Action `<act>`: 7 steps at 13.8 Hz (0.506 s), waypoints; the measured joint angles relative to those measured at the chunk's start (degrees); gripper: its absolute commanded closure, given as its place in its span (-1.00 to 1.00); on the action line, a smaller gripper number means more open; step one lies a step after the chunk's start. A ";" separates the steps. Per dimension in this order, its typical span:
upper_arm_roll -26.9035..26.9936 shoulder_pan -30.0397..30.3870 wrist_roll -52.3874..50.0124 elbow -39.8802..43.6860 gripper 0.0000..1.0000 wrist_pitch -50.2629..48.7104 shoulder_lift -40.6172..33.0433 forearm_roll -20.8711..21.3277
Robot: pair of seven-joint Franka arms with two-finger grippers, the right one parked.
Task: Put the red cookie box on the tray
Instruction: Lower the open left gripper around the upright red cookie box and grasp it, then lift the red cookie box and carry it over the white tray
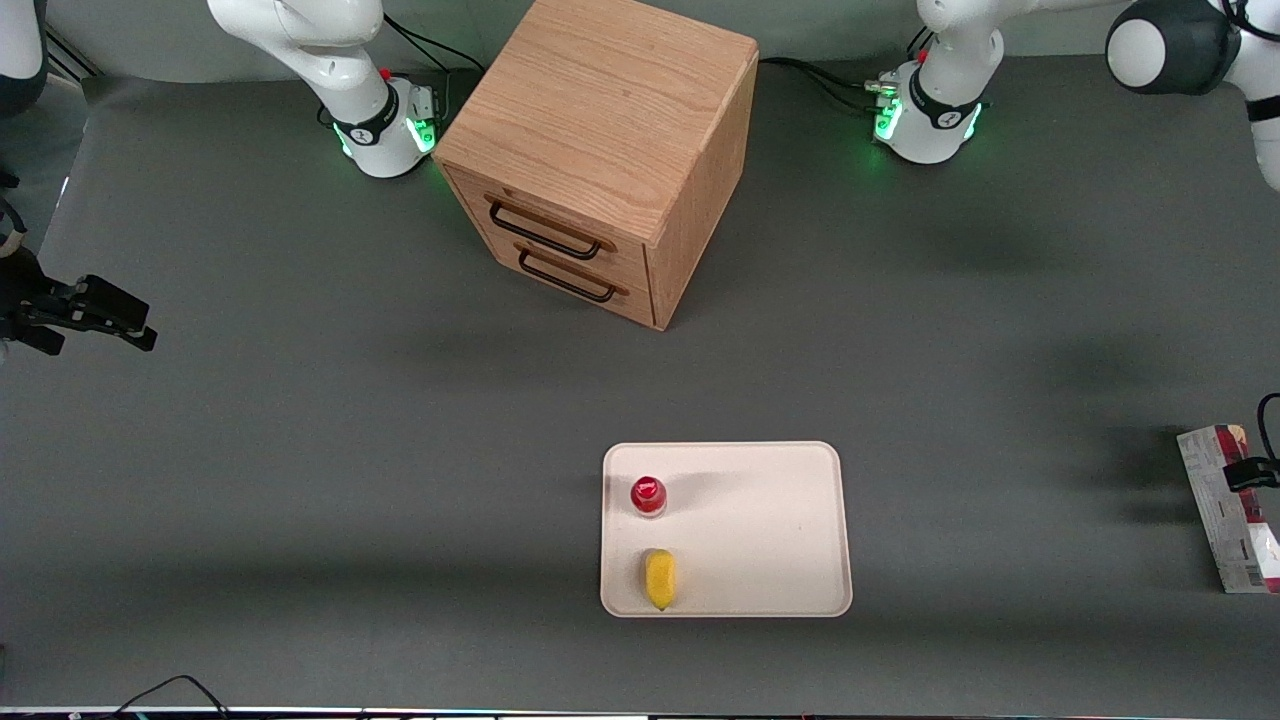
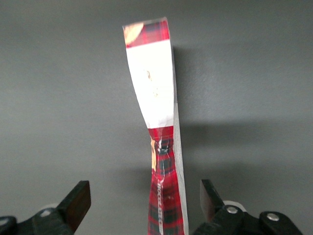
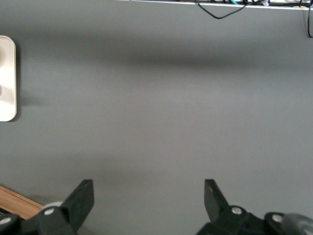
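In the upper middle of the front frame, a wooden drawer cabinet [image 1: 600,150] stands on the grey worktop [image 1: 300,450], its two dark-handled drawer fronts turned toward the lower left of the frame. In the lower middle of the frame, nearer the camera than the cabinet, lies the tray [image 1: 780,530]. It is cream-white with rounded corners. A small red-capped bottle [image 1: 648,495] stands near the tray's left rim. A yellow object [image 1: 660,578] lies nearer the camera than the bottle, close to the tray's lower rim. The rest of the tray is bare.

At the right edge of the frame, toward the working arm's end of the worktop, the red cookie box [image 1: 1225,510] sits on the grey surface. It is well apart from the tray and partly cut off by the frame edge. Its pale printed panel faces the camera. The gripper [image 1: 1255,472] hangs just above the box, and only a dark part of it shows there.

In the left wrist view, the gripper [image 2: 144,191] is spread wide. The box [image 2: 156,98], red tartan with a white panel, runs lengthwise between the two black fingers [image 2: 78,198]. There is a clear gap on each side, so neither finger touches it.
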 measured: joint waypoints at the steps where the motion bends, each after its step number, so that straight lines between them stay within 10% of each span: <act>1: -0.01 0.10 0.10 0.01 -0.85 0.84 0.92 -1.04; 3: -0.14 0.10 0.39 0.03 -0.46 1.71 2.21 -2.95; 6: -0.35 0.10 0.47 0.07 0.92 1.84 2.75 -3.46; 7: -0.40 0.09 0.48 0.15 1.00 1.84 2.75 -3.49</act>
